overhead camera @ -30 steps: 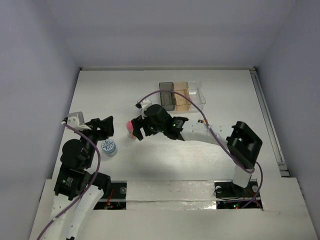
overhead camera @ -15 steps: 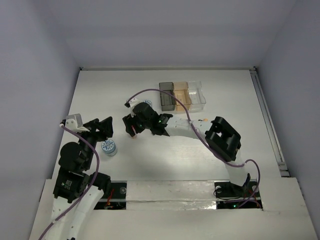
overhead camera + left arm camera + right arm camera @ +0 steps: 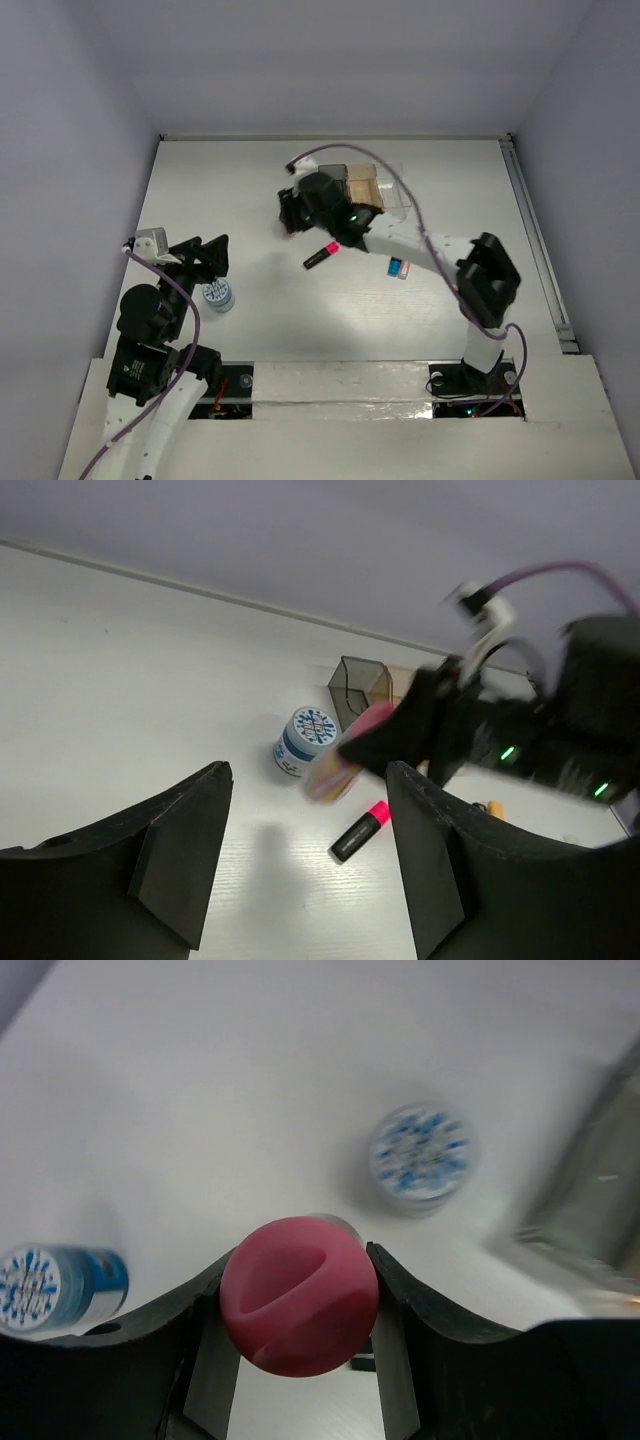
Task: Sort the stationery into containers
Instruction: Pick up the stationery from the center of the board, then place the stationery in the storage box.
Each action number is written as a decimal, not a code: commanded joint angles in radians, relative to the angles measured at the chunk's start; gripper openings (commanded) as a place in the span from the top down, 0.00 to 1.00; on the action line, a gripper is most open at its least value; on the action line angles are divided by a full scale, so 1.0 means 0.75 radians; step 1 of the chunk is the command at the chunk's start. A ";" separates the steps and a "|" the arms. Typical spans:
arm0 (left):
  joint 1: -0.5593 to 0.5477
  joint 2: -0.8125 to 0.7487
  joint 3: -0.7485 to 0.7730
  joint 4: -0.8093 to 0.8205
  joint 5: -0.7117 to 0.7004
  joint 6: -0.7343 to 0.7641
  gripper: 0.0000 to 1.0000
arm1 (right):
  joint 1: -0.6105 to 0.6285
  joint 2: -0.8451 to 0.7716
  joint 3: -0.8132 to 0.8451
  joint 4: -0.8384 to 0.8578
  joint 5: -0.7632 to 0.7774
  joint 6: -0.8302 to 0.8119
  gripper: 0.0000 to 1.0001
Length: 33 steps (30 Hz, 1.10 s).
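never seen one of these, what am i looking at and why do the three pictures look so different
These are two robot arms fixed at the near edge of a white table, each ending in a two-finger claw. One picture comes from a camera above and behind them; the other two come from cameras on each arm's wrist, so the dark shapes at the bottom of those are the claw's own fingers.

The right gripper is closed around a small tube with a round pink cap, near a row of three small joined plastic bins, dark grey, amber and clear. The left gripper is open and empty.

On the table lie a pink-and-black highlighter, a round blue-and-white patterned tub by the left arm, and another like it near the bins.
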 commanded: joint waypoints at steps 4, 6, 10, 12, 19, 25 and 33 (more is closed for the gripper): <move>0.020 -0.010 -0.009 0.086 0.056 0.024 0.40 | -0.426 -0.322 0.035 -0.115 0.083 -0.041 0.83; 0.020 -0.012 -0.011 0.086 0.058 0.026 0.41 | -0.532 -0.343 0.001 -0.116 0.118 -0.061 0.83; 0.020 -0.008 -0.011 0.090 0.062 0.028 0.41 | -0.675 -0.329 0.049 -0.185 0.140 -0.096 0.83; 0.020 -0.006 -0.009 0.090 0.064 0.026 0.40 | -0.718 -0.280 0.094 -0.254 0.126 -0.123 0.83; 0.034 -0.002 -0.011 0.088 0.064 0.028 0.41 | -0.780 -0.167 0.152 -0.373 0.114 -0.157 0.83; 0.034 0.004 -0.011 0.090 0.070 0.030 0.40 | -0.804 -0.094 0.156 -0.426 0.093 -0.164 0.82; 0.034 0.004 -0.011 0.090 0.070 0.030 0.41 | -0.805 0.060 0.287 -0.545 0.050 -0.194 0.82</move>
